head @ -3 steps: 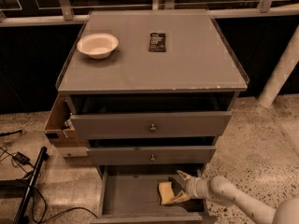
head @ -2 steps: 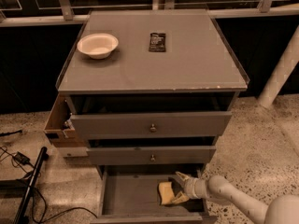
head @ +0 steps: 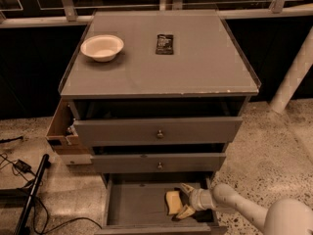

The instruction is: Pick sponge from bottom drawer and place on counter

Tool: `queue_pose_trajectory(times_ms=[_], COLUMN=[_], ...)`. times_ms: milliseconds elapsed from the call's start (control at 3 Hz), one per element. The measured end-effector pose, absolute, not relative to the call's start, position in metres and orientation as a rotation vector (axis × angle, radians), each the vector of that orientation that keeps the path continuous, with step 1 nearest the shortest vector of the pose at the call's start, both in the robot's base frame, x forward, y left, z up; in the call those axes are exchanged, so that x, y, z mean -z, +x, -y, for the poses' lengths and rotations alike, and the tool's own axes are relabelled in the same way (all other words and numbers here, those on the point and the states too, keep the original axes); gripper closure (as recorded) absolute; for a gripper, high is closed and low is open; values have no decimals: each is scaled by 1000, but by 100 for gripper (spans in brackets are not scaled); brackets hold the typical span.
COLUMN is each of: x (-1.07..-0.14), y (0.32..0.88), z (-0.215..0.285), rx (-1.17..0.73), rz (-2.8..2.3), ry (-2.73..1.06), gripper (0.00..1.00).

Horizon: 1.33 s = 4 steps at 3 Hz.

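Note:
The pale yellow sponge lies on the floor of the open bottom drawer, right of centre. My gripper reaches in from the lower right on its white arm. Its fingers are spread, one above and one below the sponge's right end, and are not closed on it. The grey counter on top of the cabinet carries a white bowl and a black packet.
A white bowl sits at the counter's back left and a black packet at its back middle. Two knobbed drawers overhang the bottom drawer. A cardboard box stands at the cabinet's left. Cables and a black bar lie on the floor.
The arm has pushed a little further left into the drawer, bringing the fingers closer around the sponge's right end. The sponge has not moved.

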State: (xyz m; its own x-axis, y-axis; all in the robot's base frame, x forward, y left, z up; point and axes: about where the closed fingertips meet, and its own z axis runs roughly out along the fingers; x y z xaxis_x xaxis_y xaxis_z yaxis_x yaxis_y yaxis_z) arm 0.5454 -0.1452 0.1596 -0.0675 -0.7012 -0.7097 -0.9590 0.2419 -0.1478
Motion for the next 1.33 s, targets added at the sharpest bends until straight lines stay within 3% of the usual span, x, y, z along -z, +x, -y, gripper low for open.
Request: queue_pose_trajectory(times_ms=[333, 667, 1333], x=[-153, -140, -119], y=[542, 546, 549], z=[135, 116, 115], rx=[-509, -550, -557], rz=[-1816, -1779, -1820], ry=[-1542, -1554, -1577], gripper=[13, 7, 7])
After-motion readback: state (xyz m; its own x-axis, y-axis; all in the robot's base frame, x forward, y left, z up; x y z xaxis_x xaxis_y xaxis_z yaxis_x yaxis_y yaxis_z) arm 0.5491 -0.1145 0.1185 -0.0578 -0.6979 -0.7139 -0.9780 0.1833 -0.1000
